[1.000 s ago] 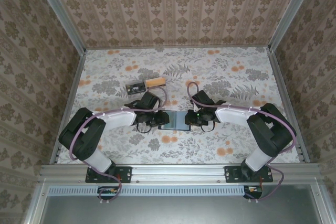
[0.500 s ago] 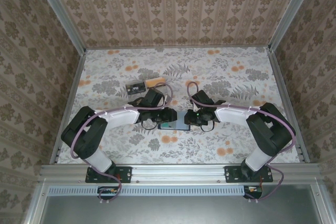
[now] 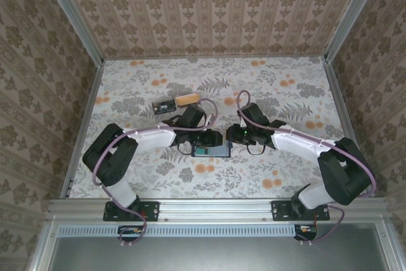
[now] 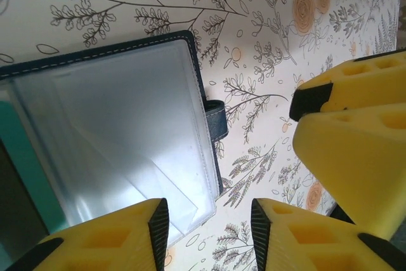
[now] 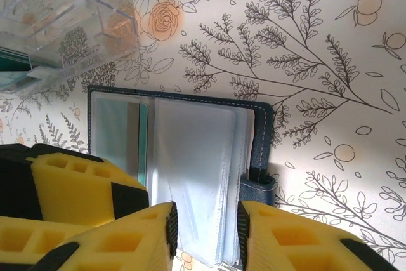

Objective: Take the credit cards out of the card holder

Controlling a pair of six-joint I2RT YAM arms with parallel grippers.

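The card holder [image 3: 212, 150] lies open on the table, navy-edged, below both grippers. Its clear sleeves [image 5: 196, 176] are fanned out, and a teal piece [image 5: 143, 144] sits in the left pocket. My left gripper [image 3: 206, 139] hovers over the holder's right part. In the left wrist view it [image 4: 206, 233] is open, with a sleeve corner [image 4: 184, 211] beside one fingertip and nothing pinched. My right gripper [image 3: 236, 136] is open too. In its own view it [image 5: 206, 233] straddles the sleeves' near edge without pinching them. Two credit cards, one black [image 3: 166, 105] and one tan-orange [image 3: 188, 99], lie behind the left arm.
A clear plastic tray [image 5: 70, 17] stands just beyond the holder's far left corner. The holder's strap tab [image 5: 260, 185] sticks out on its right edge. The two grippers' yellow fingers [image 4: 355, 112] are close together over the holder. Walls enclose the floral table [image 3: 285, 93].
My left gripper has slid right, over the holder's right part. My right gripper has drawn back slightly and its jaws have widened. The holder now lies spread open.
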